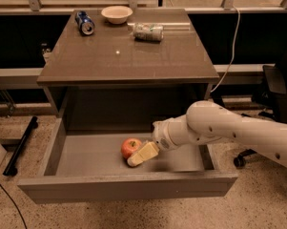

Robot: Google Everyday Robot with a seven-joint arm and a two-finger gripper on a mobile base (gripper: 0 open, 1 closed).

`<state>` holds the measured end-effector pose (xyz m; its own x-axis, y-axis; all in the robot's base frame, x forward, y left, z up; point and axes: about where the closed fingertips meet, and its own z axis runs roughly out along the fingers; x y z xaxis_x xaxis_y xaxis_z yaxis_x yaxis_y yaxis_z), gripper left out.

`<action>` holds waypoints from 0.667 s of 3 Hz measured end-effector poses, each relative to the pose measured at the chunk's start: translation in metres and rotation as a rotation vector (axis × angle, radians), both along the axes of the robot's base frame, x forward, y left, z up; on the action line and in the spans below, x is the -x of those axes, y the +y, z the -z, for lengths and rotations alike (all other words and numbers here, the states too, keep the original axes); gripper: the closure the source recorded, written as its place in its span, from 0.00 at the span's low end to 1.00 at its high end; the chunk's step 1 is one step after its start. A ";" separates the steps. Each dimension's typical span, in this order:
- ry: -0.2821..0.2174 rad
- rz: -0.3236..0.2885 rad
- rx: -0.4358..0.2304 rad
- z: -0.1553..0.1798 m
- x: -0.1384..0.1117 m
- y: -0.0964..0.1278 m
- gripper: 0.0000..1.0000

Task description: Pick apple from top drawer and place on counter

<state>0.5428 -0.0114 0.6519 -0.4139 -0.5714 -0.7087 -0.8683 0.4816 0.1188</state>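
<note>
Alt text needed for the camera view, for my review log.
A white robot arm reaches into the open top drawer, its claw beside the apple on the drawer floor. On the counter above sit a blue can, a pale bowl and a crushed can.

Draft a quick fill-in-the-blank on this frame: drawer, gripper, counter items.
1. The top drawer under the counter is pulled ____.
2. The gripper is down inside the drawer, right next to the ____.
3. On the counter, the ____ sits between the blue can and the crushed can.

Missing words: open; apple; bowl.
</note>
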 end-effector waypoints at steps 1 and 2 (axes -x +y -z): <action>0.012 0.008 -0.019 0.011 0.001 0.007 0.00; 0.013 -0.001 -0.060 0.017 0.001 0.023 0.00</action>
